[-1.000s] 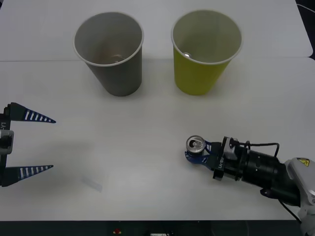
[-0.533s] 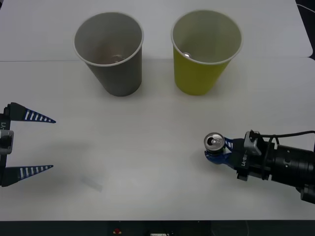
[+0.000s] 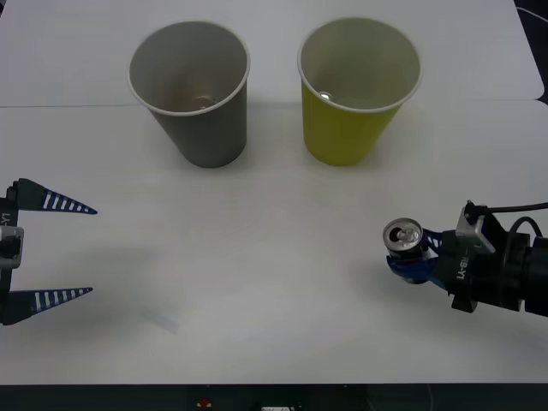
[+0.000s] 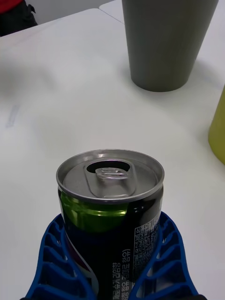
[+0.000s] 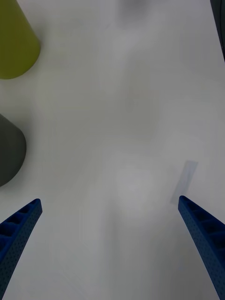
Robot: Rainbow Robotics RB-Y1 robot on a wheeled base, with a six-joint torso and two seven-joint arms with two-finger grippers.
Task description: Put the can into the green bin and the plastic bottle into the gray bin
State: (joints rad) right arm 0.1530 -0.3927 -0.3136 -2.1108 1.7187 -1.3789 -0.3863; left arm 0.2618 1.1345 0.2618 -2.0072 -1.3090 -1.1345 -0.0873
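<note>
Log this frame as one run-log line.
right gripper: shut on can, upright, right of table | left gripper: open, idle | green bin, gray bin: upright

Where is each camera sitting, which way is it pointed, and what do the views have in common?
Front view: above the arms, facing forward and down at the table; open left tool at the left edge, right tool shut on the can.
Right wrist view: on the right wrist, looking past the can between its fingers toward the gray bin.
Left wrist view: on the left wrist, facing down at the table; fingers at the corners.
Shared: gray bin and green bin appear in all three.
</note>
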